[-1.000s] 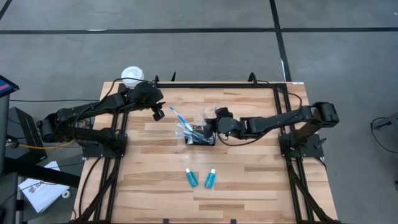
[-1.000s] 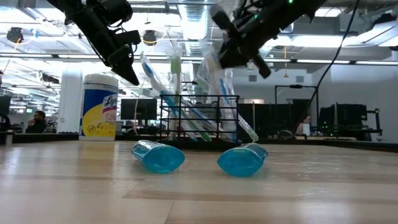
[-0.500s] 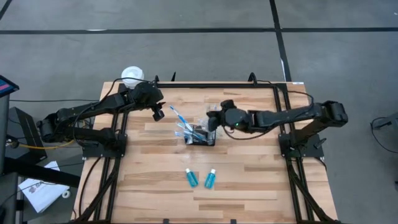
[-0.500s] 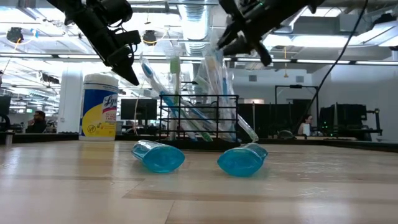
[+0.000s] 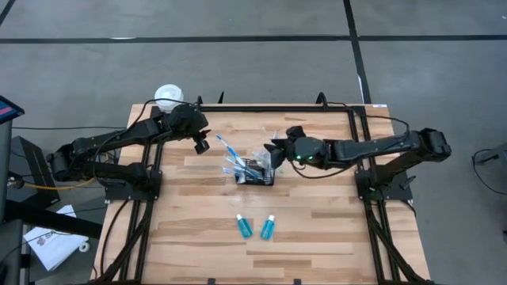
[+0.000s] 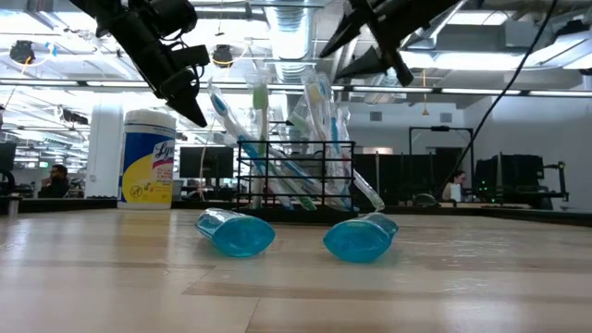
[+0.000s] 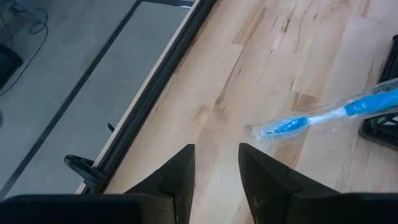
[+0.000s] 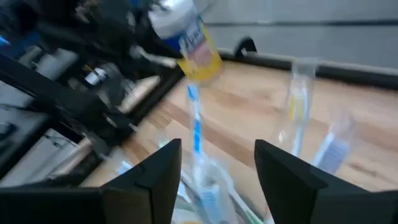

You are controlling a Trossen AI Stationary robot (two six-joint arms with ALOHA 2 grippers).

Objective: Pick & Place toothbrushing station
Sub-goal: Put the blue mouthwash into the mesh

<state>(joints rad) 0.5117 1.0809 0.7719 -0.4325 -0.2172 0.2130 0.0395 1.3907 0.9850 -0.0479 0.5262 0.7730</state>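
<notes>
Black wire-mesh basket (image 5: 255, 172) stands upright near the middle of the wooden table (image 5: 317, 229), packed with toothbrushes (image 6: 314, 139) that lean out in clear wrappers. Right gripper (image 5: 273, 150) hangs just beside and above the basket's right edge — fingers spread, nothing between them. Left gripper (image 5: 201, 144) hovers off to the basket's left, fingers parted and empty; a blue toothbrush (image 7: 329, 115) points toward it. Two teal tubes (image 5: 255, 228) lie flat on the near side, apart from the basket. White-lidded canister (image 6: 148, 157) sits at the far left corner.
</notes>
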